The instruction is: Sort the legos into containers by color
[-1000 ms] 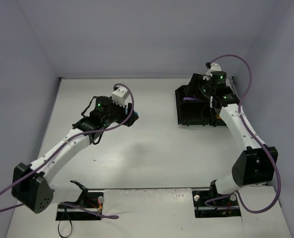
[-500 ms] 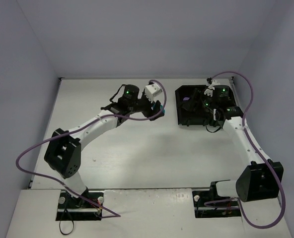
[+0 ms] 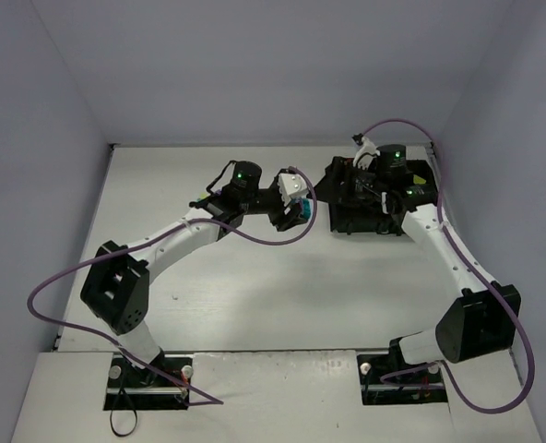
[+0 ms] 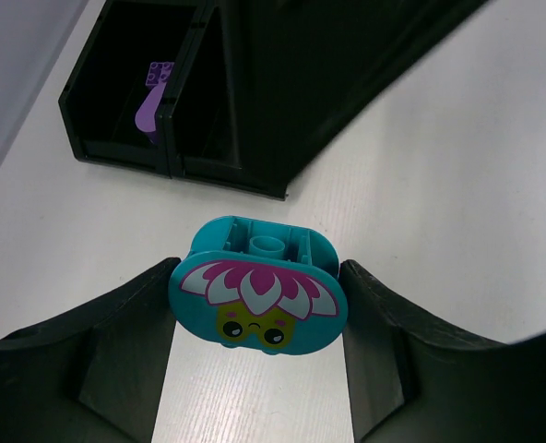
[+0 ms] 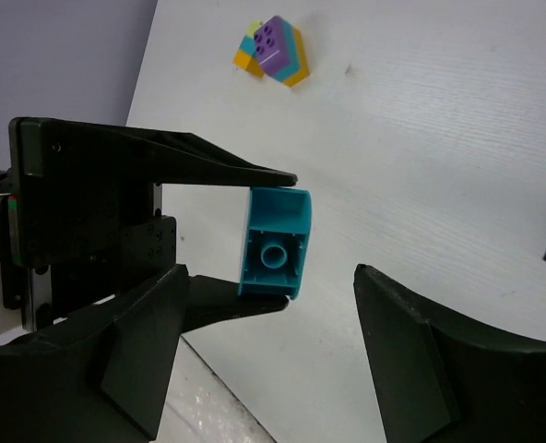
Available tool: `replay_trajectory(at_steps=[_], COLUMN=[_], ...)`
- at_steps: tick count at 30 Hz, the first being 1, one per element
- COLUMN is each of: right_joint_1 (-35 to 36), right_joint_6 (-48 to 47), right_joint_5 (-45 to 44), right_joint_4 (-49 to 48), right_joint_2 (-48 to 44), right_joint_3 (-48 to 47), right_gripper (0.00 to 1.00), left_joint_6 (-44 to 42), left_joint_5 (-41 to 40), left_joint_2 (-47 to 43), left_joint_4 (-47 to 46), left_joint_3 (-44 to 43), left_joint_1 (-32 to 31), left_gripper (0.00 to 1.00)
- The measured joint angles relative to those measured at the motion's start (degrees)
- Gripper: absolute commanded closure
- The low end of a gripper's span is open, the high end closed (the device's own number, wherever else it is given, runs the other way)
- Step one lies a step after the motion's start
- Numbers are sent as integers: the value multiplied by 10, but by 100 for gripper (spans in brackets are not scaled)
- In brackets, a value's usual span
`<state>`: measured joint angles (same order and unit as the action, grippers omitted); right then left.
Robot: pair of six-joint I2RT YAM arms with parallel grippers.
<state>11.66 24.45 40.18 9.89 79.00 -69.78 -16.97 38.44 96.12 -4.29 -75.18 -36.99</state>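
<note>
My left gripper [image 3: 296, 212] is shut on a cyan oval brick [image 4: 257, 293] with a flower face printed on it, held above the table just left of the black tray [image 3: 339, 222]. The right wrist view shows the same brick [image 5: 275, 242] between the left fingers [image 5: 208, 166]. My right gripper [image 5: 273, 355] is open and empty over the tray's left side, facing the held brick. One purple brick [image 4: 152, 92] lies in a tray compartment [image 4: 116, 120]. A pile of purple, orange, cyan and lime bricks [image 5: 273, 48] lies on the table beyond the left gripper.
White table with grey walls at the back and sides. The two grippers are close together near the tray's left edge. The brick pile is partly hidden by the left arm in the top view.
The left arm has swung right, carrying the cyan brick from mid-table to the tray's left edge. The right gripper has turned left over the tray to face it.
</note>
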Motion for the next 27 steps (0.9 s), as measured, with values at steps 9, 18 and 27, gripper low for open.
replay_trajectory(at_steps=[9,18,27], right_joint_1=[39,46,54], right_joint_6=[-3,-7,-3], right_joint_5=[1,-10,-19], right_joint_4=[2,2,0], right_joint_2=[37,51,62], right_joint_3=[-7,-7,-9], right_gripper=[31,48,100], left_joint_6=[-9,-2,15], left_joint_5=[-3,-12,-34], left_joint_2=[0,0,0], left_joint_4=[-12,-50,-61], left_joint_3=[0,6,15], left_joint_1=[-13,-13,-13], left_gripper=[97,97,30])
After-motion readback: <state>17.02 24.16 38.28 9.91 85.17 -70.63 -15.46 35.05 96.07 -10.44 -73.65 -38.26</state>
